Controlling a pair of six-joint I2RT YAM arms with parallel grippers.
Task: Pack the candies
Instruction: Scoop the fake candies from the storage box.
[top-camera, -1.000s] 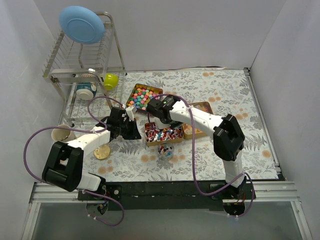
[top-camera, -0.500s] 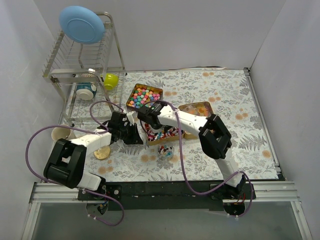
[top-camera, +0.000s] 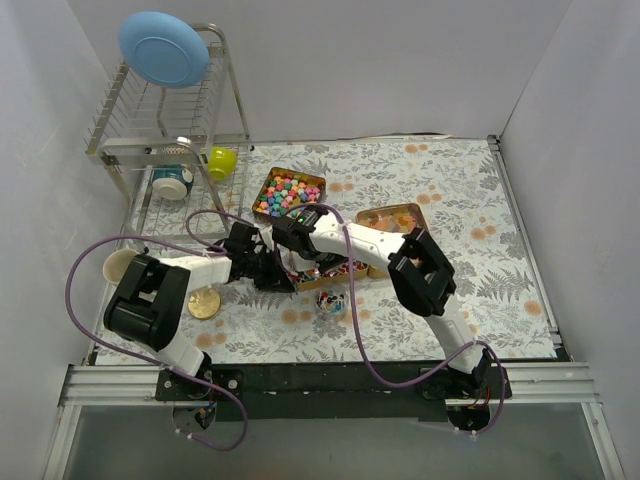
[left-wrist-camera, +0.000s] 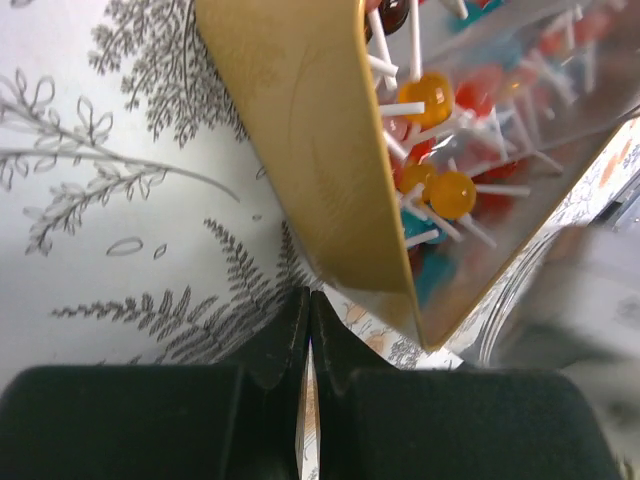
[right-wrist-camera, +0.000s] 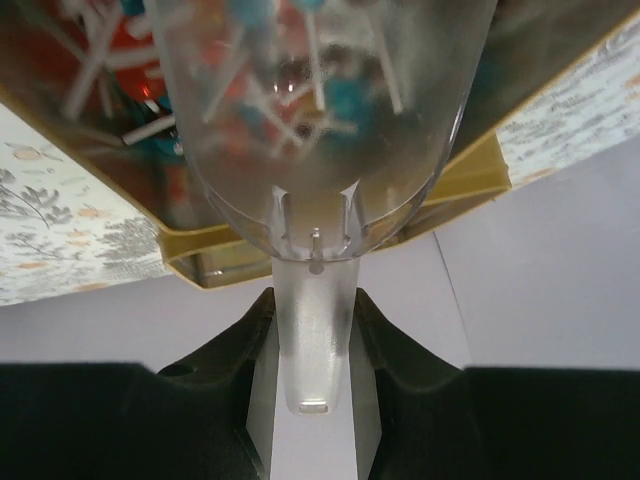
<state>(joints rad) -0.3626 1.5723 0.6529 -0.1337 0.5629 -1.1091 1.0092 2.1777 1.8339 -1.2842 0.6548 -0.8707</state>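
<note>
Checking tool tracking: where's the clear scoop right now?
Right wrist view: the clear scoop is clamped by its handle in the right gripper, its bowl over the gold tin of candies, near the table's centre.

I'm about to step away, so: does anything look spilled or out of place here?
Nothing looks spilled: the candies all sit contained. The right gripper holds the clear scoop over the middle tin. Only the gold lid lies loose, apart from the small jar.
</note>
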